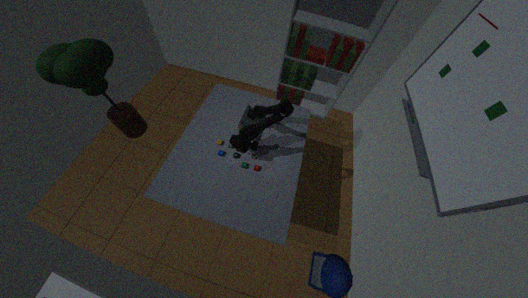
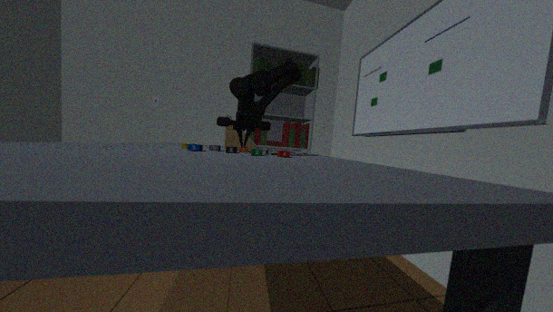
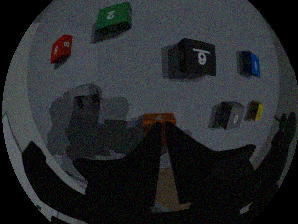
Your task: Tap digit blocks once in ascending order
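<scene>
One risk: my gripper (image 1: 241,149) (image 2: 244,146) (image 3: 162,125), shut w/ nothing held, pushes too low and shoves the orange block (image 2: 244,150) (image 3: 159,119) far.

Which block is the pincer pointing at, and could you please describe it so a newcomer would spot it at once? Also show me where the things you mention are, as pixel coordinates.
On the pale table (image 1: 195,182) (image 2: 272,181), follow the dark arm down to its pincer (image 2: 244,146) (image 3: 164,125). At the tips is the orange block (image 2: 244,150) (image 3: 159,118), its neighbours being black and grey.
</scene>
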Controlling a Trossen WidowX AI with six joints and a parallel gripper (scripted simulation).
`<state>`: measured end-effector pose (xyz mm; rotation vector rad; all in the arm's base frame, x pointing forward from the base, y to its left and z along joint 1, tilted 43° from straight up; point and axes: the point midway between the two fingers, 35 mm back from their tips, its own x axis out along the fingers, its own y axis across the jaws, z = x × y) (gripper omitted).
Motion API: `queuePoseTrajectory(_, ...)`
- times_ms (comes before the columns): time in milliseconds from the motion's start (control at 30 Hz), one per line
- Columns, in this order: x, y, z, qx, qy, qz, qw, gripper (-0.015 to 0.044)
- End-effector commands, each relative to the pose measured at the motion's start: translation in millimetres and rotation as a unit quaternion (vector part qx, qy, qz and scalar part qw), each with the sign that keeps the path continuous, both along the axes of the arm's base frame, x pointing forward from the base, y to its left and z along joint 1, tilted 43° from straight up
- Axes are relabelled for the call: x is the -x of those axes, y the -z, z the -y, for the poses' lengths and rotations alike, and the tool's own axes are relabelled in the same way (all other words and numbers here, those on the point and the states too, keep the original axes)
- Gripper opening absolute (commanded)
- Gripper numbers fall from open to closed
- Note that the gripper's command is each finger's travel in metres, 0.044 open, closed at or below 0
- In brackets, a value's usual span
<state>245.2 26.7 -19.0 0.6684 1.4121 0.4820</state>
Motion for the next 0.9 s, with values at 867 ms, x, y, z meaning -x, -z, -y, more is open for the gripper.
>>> queuePoseTrajectory(867, -54.0, -120.2, 47.9, 0.006, 0.002, -0.003, 1.000, 0.0020)
